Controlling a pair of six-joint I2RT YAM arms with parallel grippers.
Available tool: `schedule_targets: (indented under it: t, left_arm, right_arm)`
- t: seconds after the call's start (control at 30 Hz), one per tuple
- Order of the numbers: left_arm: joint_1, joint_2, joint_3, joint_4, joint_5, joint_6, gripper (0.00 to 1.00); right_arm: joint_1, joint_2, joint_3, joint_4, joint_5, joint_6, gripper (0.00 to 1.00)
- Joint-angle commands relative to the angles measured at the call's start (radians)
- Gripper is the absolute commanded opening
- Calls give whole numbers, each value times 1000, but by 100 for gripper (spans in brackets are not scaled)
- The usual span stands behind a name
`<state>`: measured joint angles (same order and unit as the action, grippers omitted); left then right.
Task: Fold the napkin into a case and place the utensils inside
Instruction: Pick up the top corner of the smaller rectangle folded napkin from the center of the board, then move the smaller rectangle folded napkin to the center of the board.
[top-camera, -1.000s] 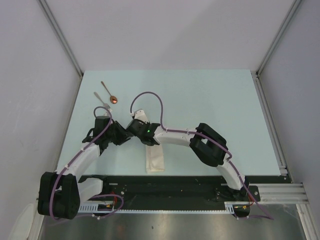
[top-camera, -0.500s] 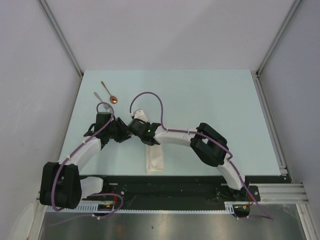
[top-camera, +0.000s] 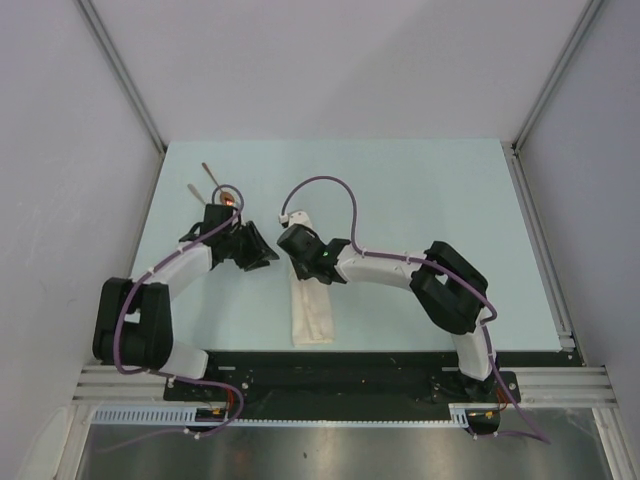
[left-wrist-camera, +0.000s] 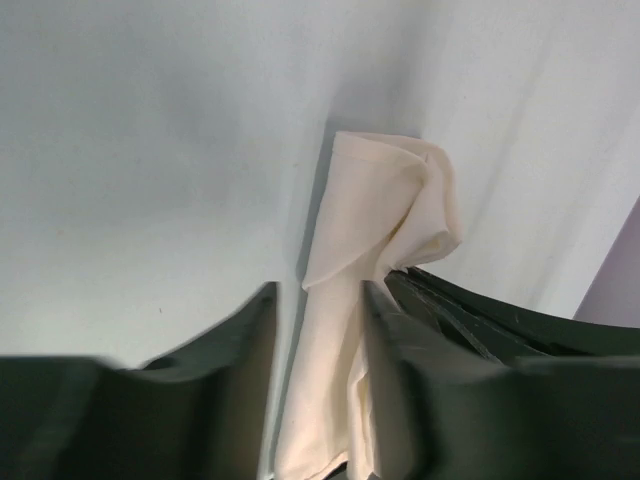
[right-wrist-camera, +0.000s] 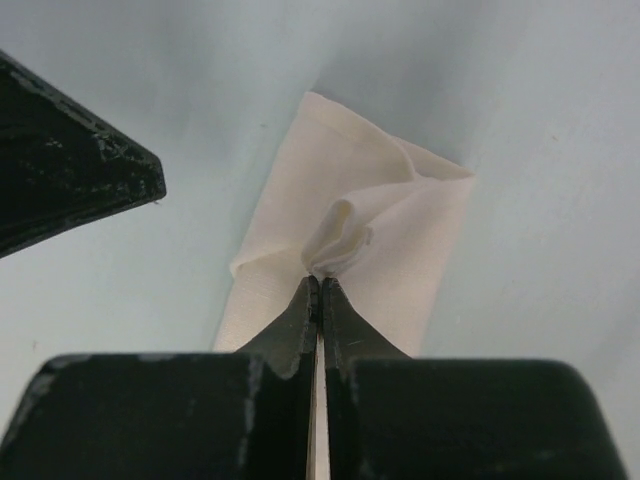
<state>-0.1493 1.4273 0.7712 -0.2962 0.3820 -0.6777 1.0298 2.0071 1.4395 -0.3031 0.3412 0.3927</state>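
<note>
The napkin (top-camera: 311, 318) lies as a long narrow cream case down the middle of the table. My right gripper (top-camera: 301, 247) is shut on a pinch of cloth near the case's far end; in the right wrist view the gripper (right-wrist-camera: 320, 280) holds a small raised bunch of the napkin (right-wrist-camera: 400, 230). My left gripper (top-camera: 257, 247) stands open just left of the case, and in its wrist view the gripper (left-wrist-camera: 320, 300) frames the napkin (left-wrist-camera: 385, 200) without touching it. The fork (top-camera: 193, 188) and spoon (top-camera: 209, 170) lie at the far left, partly hidden by the left wrist.
The light blue table (top-camera: 430, 200) is bordered by grey walls and metal rails (top-camera: 540, 240). A purple cable (top-camera: 330, 190) loops above the right wrist. The left arm's elbow (top-camera: 130, 330) sits near the table's left front corner.
The right gripper closed on the napkin's far end and shifted slightly right. The left gripper let go, opened wider and pulled back toward the utensils, its elbow swinging up.
</note>
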Motion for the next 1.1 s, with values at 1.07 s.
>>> schedule_targets:
  t: [1.07]
  left_arm:
    - [-221,-88,-152,158,-106,-226,30]
  right_arm:
    - [-103,-100,-113,130,-235,-18,0]
